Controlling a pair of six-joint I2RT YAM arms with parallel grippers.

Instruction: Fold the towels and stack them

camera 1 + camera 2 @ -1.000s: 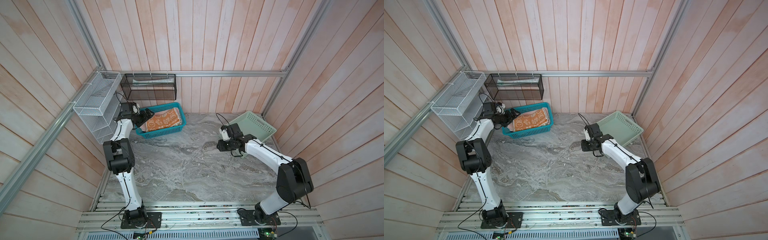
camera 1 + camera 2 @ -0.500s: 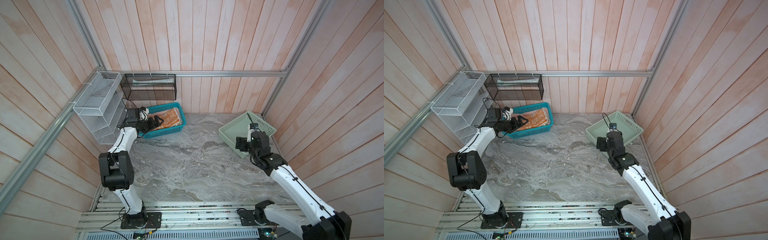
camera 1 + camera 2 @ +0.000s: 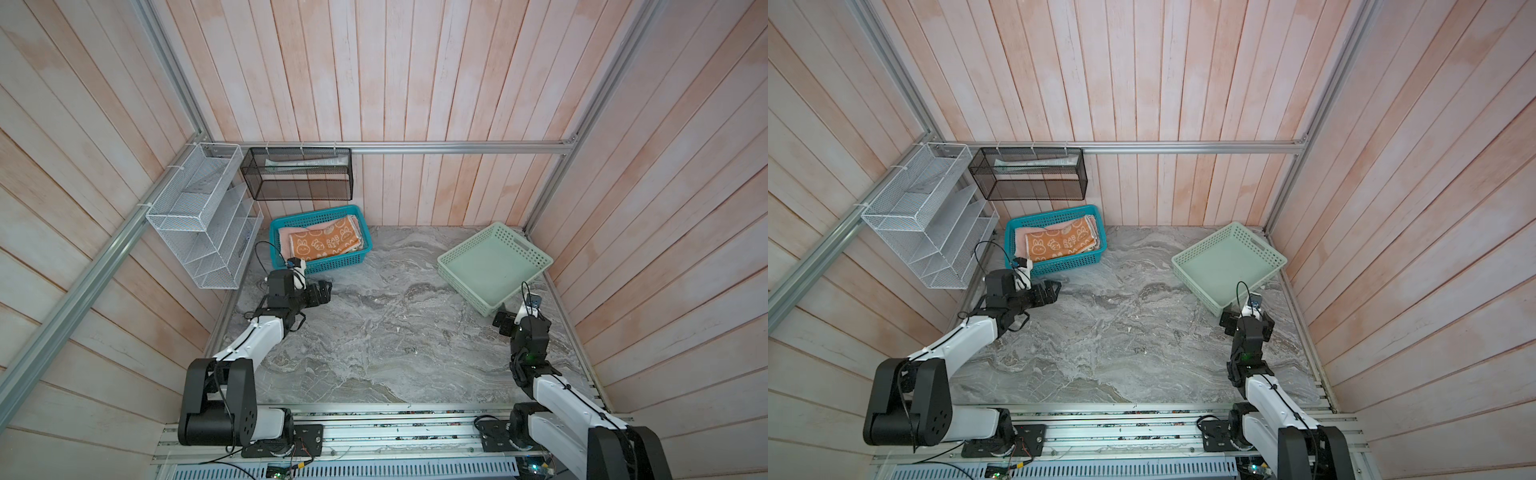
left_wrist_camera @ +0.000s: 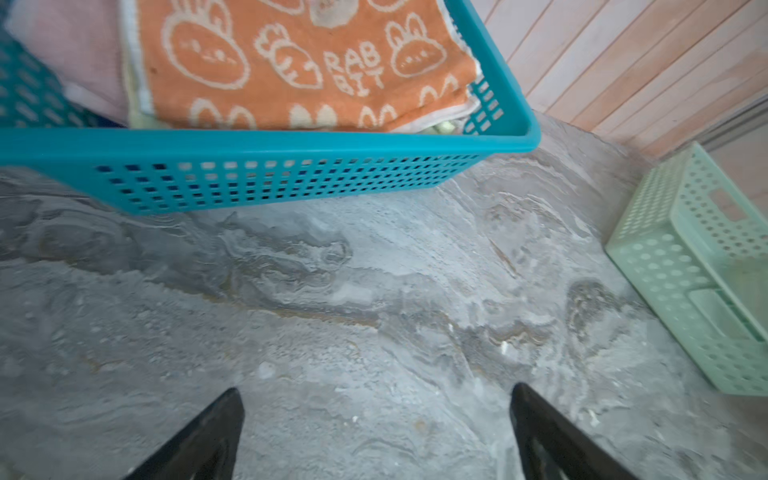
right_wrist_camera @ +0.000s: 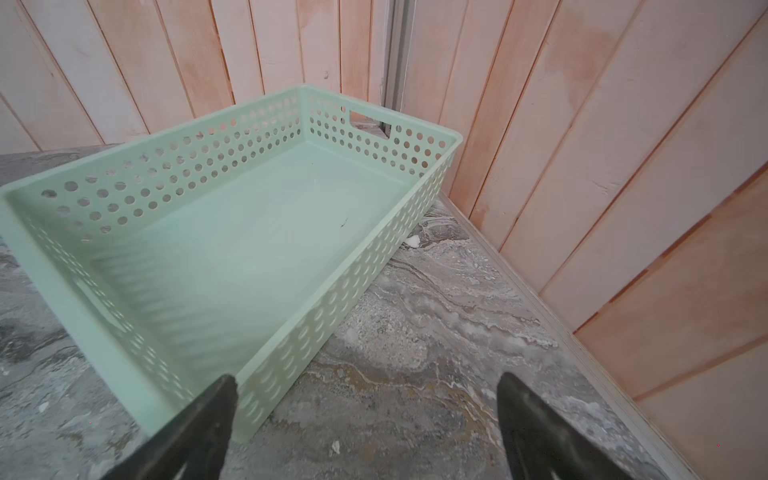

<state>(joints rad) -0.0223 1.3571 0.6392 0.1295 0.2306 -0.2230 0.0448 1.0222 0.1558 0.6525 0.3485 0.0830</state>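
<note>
1. Marble counter (image 3: 374, 332): towels (image 3: 320, 243) sit piled in the teal basket (image 3: 336, 262) at its back-left corner, orange rabbit towel (image 4: 299, 62) on top.
2. Left gripper (image 4: 376, 399) hovers just before that basket, jaws spread, empty; a deep grab could lift several layers.
3. Right gripper (image 5: 365, 382), spread too, is beside the green tray's (image 3: 494, 266) near corner; could bump it.

This looks like a robot lab booth dressed as a home laundry corner. Two robot arms (image 3: 257, 340) are bolted to a metal rail (image 3: 395, 432) beside a marble-look table (image 3: 374, 332). Plank walls (image 3: 415, 83) on aluminium framing (image 3: 457, 146) carry a white wire rack (image 3: 199, 220).
</note>
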